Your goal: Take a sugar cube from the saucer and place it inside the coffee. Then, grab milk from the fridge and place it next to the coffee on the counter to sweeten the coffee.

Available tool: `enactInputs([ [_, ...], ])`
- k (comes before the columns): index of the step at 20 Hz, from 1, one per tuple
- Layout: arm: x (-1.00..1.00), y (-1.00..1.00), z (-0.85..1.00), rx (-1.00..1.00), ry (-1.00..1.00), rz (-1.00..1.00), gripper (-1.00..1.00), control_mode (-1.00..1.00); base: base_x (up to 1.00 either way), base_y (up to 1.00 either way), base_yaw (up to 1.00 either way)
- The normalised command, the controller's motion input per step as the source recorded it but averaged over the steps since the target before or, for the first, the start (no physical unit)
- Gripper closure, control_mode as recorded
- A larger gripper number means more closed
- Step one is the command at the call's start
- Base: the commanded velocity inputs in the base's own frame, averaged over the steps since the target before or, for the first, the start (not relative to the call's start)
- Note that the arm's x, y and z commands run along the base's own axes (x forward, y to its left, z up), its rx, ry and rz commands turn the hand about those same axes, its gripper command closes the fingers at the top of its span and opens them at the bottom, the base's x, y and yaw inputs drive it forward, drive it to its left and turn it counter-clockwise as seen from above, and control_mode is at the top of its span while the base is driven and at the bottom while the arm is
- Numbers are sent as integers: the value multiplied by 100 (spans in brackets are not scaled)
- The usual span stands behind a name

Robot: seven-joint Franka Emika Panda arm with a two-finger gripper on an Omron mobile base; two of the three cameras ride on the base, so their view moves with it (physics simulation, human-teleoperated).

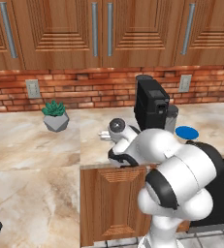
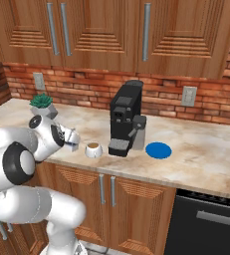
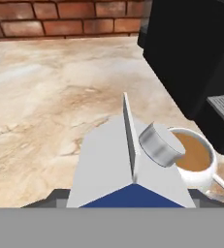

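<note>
The milk (image 3: 108,164), a white carton with a blue lower part and a grey cap, sits right in front of the hand camera. My gripper (image 3: 128,198) is shut on it, a dark tip showing at each side of the carton. The coffee (image 3: 196,160), a white cup of brown liquid, stands just right of the carton. From the right base, my gripper (image 2: 74,141) hangs low over the counter (image 2: 201,159), just left of the coffee (image 2: 93,149). The blue saucer (image 2: 158,150) lies right of the coffee machine. The sugar cube and the fridge are out of view.
The black coffee machine (image 2: 124,117) stands just right of the cup, close to my hand. A potted plant (image 2: 42,104) sits at the back left by the brick wall. The counter's front edge (image 1: 108,167) runs just below the gripper. A dark appliance front (image 2: 206,219) is at lower right.
</note>
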Motion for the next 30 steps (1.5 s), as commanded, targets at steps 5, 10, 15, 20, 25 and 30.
enactInputs([
  [5,41,3,0,0,0,-1,-100,-100,0,0,0],
  [10,2,0,0,0,0,0,-100,-100,0,0,0],
  [15,-3,3,13,0,-1,-1,-100,-100,0,0,0],
  [20,-10,12,71,0,-9,-4,-100,-100,0,0,0],
  [25,-55,6,98,0,-14,-3,-100,-100,0,0,0],
  [30,-100,-41,77,5,-27,0,-100,-100,0,0,0],
])
